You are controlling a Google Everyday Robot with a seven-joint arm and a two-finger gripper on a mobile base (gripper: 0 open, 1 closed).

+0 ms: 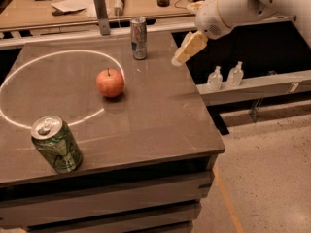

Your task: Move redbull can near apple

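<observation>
The redbull can [139, 38], slim, silver and blue, stands upright at the far edge of the brown table [160, 115]. The red-orange apple [110, 83] sits on the table in front of it and a little to the left, well apart from the can. My gripper [186, 50] hangs from the white arm above the table's far right edge, to the right of the can and not touching it. It holds nothing.
A dented green can [57, 143] stands at the table's front left. A white ring of light [53, 89] lies on the left half. Two small clear bottles [225, 76] sit on a ledge to the right. A cluttered desk [73, 4] runs behind the table.
</observation>
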